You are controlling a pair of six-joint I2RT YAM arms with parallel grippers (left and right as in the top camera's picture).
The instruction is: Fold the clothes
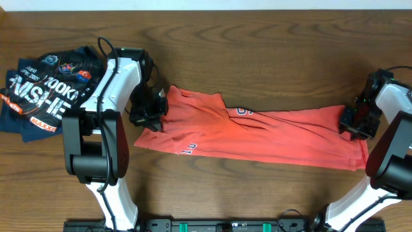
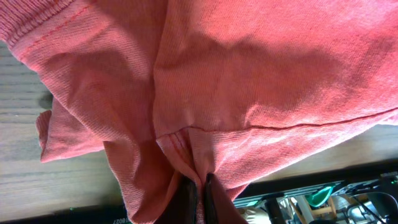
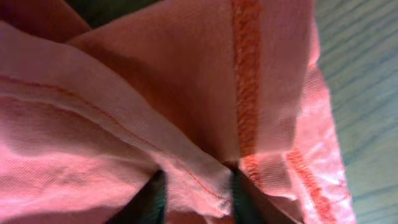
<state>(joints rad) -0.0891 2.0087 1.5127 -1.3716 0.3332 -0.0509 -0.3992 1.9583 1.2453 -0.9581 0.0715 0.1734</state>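
Lengthwise, the red shirt (image 1: 257, 136) lies stretched across the middle of the table (image 1: 270, 51), between the two arms. The left claw (image 1: 151, 111) is pinched tight on a fold at the shirt's left end. The right claw (image 1: 356, 122) sits at the right end, fingers (image 3: 155, 196) narrowly parted with cloth bunched between them; whether it grips, I cannot tell. A dark garment (image 1: 45, 90) lies crumpled far left.
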